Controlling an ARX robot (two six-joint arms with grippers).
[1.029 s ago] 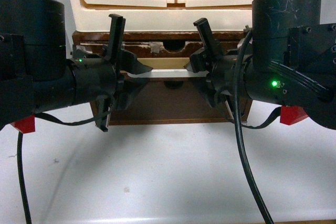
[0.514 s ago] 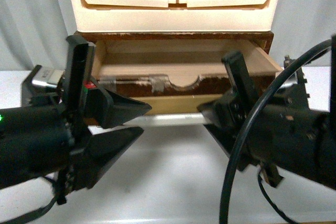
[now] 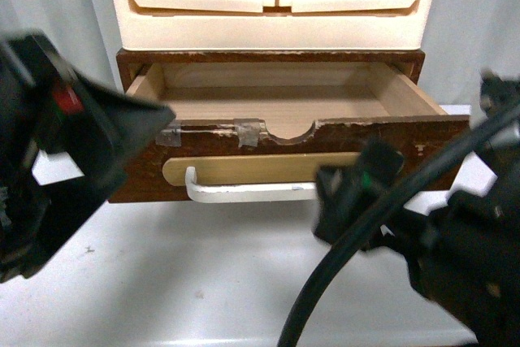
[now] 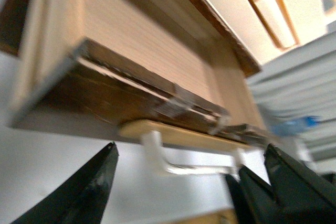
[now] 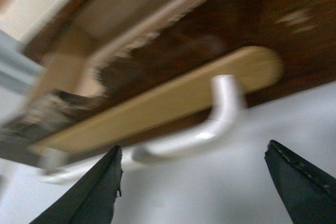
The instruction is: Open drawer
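The dark-brown wooden drawer [image 3: 390, 140] stands pulled out of its cabinet, its bare wooden inside showing, with a chipped, notched, taped top edge. Its white bar handle [image 3: 244, 194] sits on a tan oval plate [image 3: 260, 166]. My left gripper [image 3: 97, 152] is blurred at the left, open, just off the drawer's left corner. My right gripper [image 3: 357, 193] is blurred, open, in front of the handle's right end. In the left wrist view the handle [image 4: 184, 169] lies beyond the open gripper [image 4: 191, 182]. In the right wrist view the handle [image 5: 210, 129] lies beyond the open gripper [image 5: 194, 182], untouched.
A cream plastic drawer unit [image 3: 272, 6] stands on top of the brown cabinet. The white table [image 3: 203, 274] stretches in front. My right arm's black cable [image 3: 341, 274] hangs across the lower right. A grey curtain [image 3: 479, 38] is behind.
The drawer has slid further out towards me. Both arms have drawn back towards the camera and apart, and both grippers are off the handle.
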